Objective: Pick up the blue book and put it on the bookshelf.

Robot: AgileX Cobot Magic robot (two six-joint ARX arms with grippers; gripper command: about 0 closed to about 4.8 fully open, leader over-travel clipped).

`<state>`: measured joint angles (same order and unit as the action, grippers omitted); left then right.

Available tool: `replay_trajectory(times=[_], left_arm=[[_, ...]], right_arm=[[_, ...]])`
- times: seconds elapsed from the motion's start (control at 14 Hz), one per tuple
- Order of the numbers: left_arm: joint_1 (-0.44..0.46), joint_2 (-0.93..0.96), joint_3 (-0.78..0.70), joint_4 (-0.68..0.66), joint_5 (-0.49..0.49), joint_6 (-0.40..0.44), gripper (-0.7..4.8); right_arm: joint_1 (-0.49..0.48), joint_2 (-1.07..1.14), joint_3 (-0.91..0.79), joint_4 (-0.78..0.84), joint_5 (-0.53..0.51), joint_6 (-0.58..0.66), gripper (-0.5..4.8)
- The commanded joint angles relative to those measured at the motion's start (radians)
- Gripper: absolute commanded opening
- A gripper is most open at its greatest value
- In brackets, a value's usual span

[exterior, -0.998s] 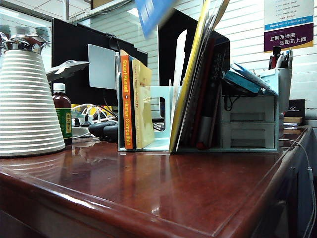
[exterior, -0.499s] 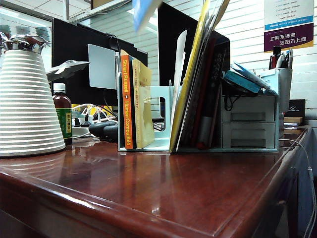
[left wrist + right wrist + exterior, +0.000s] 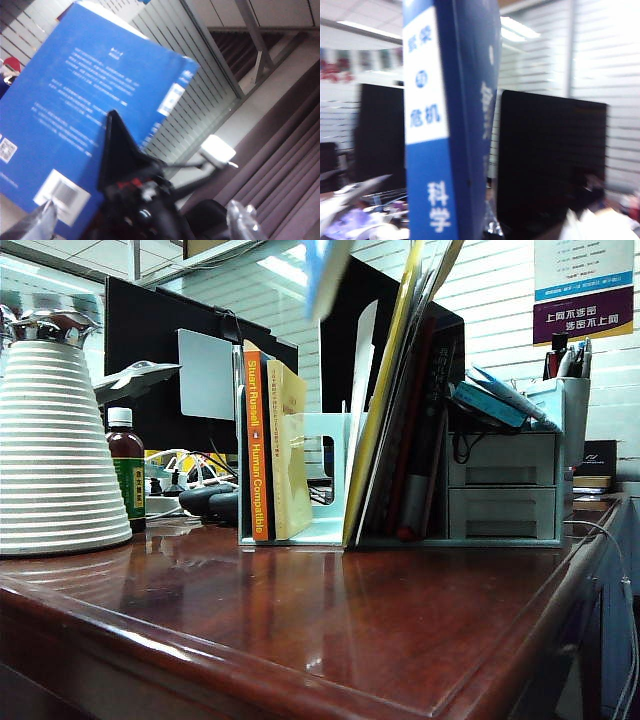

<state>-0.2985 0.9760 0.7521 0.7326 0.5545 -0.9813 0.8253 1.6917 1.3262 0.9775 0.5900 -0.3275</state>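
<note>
The blue book (image 3: 325, 270) hangs blurred at the top edge of the exterior view, nearly edge-on, above the pale mint bookshelf (image 3: 315, 455). Its spine (image 3: 432, 150), with a white label and white lettering, stands upright and fills the right wrist view. A clear-wrapped fingertip of the right gripper shows at the book's lower right edge there. In the left wrist view the book's back cover (image 3: 85, 100) with its barcode is seen, and the black right gripper (image 3: 119, 155) is shut on its lower part. My left gripper (image 3: 142, 226) stands open beside the book, its fingertips (image 3: 44, 224) blurred and gripping nothing. Neither gripper shows in the exterior view.
The rack holds an orange-spined book (image 3: 256, 450) and a leaning yellow folder (image 3: 385, 400) with more books. A two-drawer unit (image 3: 500, 490) and pen holder (image 3: 572, 405) stand at its right. A white ribbed jug (image 3: 55, 450) and brown bottle (image 3: 125, 480) stand left; monitors (image 3: 160, 350) behind.
In the exterior view the blue book has turned from a broad slanted face to nearly edge-on and shifted slightly right above the rack.
</note>
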Motion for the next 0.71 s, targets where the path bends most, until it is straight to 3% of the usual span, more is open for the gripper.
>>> replay_trajectory(times=[0.07, 0.71], left_arm=[[-0.001, -0.003, 0.006, 0.01, 0.007, 0.005, 4.79], [-0.001, -0.003, 0.006, 0.01, 0.01, 0.005, 4.79]], right_arm=[[-0.007, 0.031, 0.037, 0.077, 0.014, 0.013, -0.02], [-0.033, 0.218, 0.226, 0.043, 0.049, 0.013, -0.02]])
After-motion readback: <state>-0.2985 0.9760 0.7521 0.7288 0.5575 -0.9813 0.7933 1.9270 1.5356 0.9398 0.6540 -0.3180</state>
